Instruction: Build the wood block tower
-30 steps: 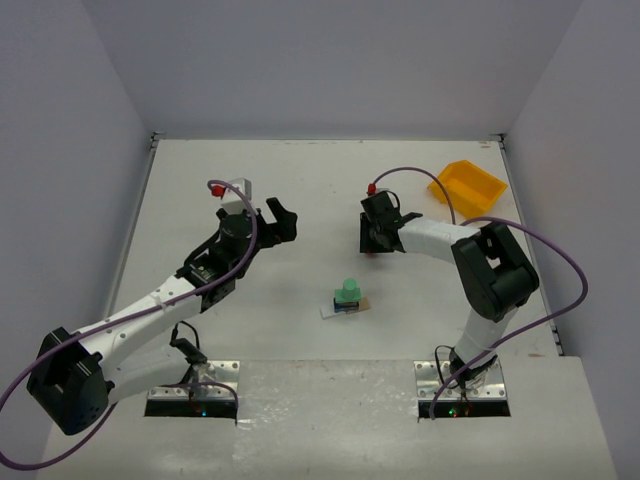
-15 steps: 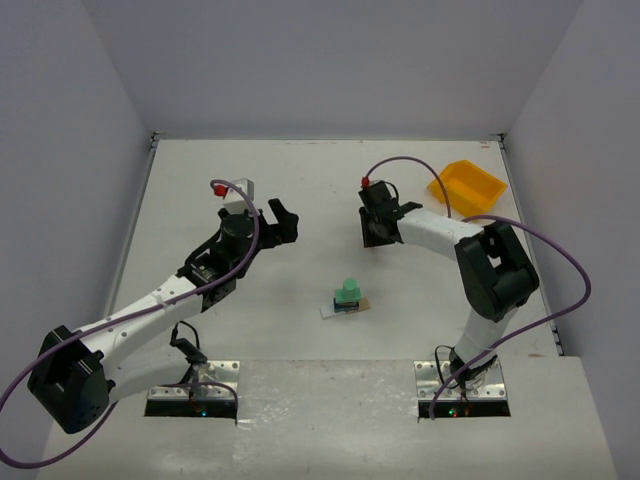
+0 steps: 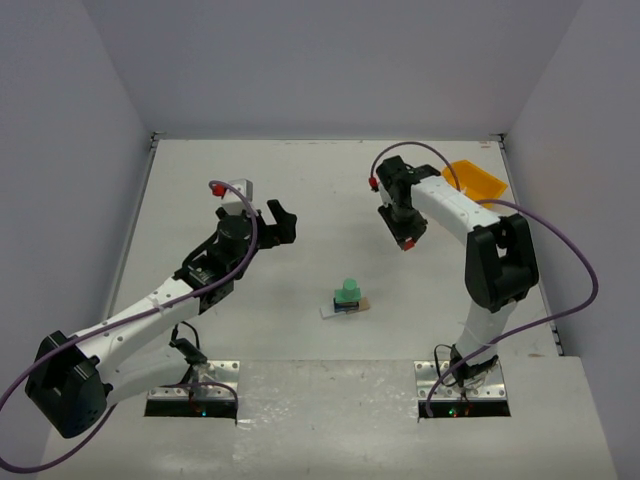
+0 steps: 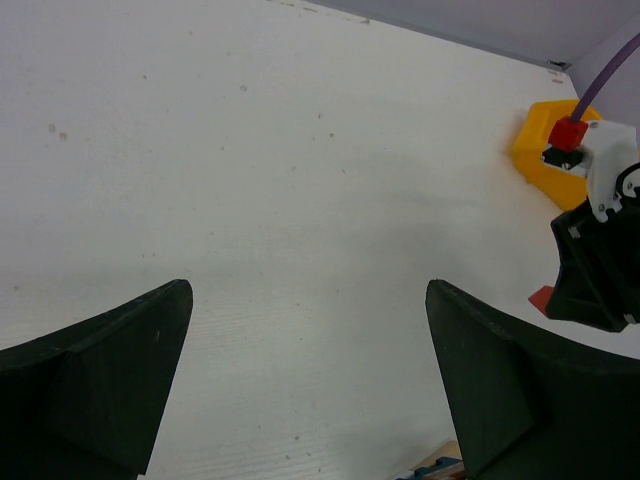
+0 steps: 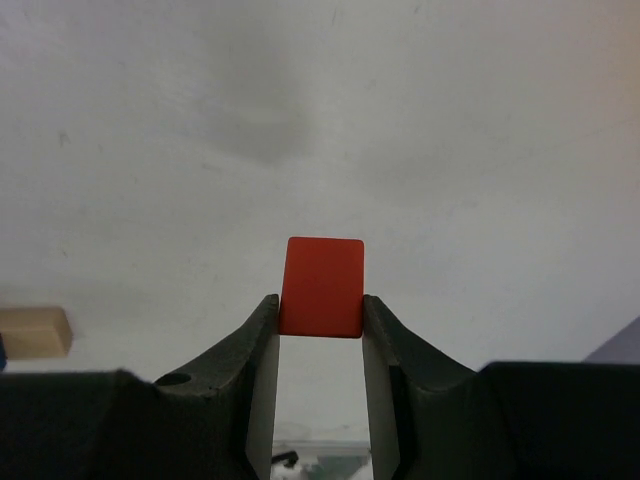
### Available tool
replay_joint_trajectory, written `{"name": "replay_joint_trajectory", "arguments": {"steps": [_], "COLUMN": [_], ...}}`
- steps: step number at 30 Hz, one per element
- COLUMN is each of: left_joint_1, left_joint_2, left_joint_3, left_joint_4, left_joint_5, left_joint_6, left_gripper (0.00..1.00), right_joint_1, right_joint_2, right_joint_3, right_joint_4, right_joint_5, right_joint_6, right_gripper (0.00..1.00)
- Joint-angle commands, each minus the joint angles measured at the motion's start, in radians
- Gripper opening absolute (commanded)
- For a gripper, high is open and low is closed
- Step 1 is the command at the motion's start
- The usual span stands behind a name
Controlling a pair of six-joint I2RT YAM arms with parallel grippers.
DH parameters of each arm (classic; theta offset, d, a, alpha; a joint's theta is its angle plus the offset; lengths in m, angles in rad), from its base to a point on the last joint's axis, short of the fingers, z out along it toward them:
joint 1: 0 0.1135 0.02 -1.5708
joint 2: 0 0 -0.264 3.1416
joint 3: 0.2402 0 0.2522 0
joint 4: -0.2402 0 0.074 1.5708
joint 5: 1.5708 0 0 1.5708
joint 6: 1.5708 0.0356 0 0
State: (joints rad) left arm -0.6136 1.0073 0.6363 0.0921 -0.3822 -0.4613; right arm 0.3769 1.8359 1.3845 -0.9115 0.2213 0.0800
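Note:
The wood block tower point(image 3: 347, 298) stands mid-table: a pale flat plank with a blue piece and a green piece on top. My right gripper point(image 5: 320, 312) is shut on a red block point(image 5: 321, 286), lifted off the table, up and to the right of the tower; the same red block point(image 3: 408, 243) shows under that gripper point(image 3: 406, 240) in the top view. The plank's end point(image 5: 33, 332) shows at the left edge of the right wrist view. My left gripper point(image 3: 282, 222) is open, with nothing between its fingers point(image 4: 110, 385), left of the tower.
A yellow bin point(image 3: 470, 180) sits at the back right, partly behind the right arm, and shows again point(image 4: 548, 150) in the left wrist view. White walls close in the table on three sides.
My right gripper closed on the red block and rose from the table, swinging a little right and toward the back. The left arm has barely moved.

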Motion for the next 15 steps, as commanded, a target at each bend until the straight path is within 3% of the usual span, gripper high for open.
{"name": "replay_joint_trajectory", "arguments": {"steps": [1, 6, 15], "left_joint_1": [0.002, 0.003, 0.003], "left_joint_2": [-0.017, -0.019, -0.020], "left_joint_3": [-0.004, -0.007, -0.006], "left_joint_4": [0.039, 0.044, 0.039], "left_joint_5": [-0.012, -0.001, -0.015], "left_joint_6": [0.021, 0.024, 0.030], "left_gripper": [1.00, 1.00, 1.00], "right_joint_1": [0.009, 0.004, 0.000], "right_joint_2": [-0.026, 0.020, 0.230], "right_joint_3": [-0.046, -0.091, 0.004], "right_joint_4": [-0.194, -0.237, -0.250], "right_joint_5": [0.030, 0.008, -0.011], "right_joint_6": [-0.095, -0.150, -0.190], "right_gripper": [0.08, 0.09, 0.14]}}
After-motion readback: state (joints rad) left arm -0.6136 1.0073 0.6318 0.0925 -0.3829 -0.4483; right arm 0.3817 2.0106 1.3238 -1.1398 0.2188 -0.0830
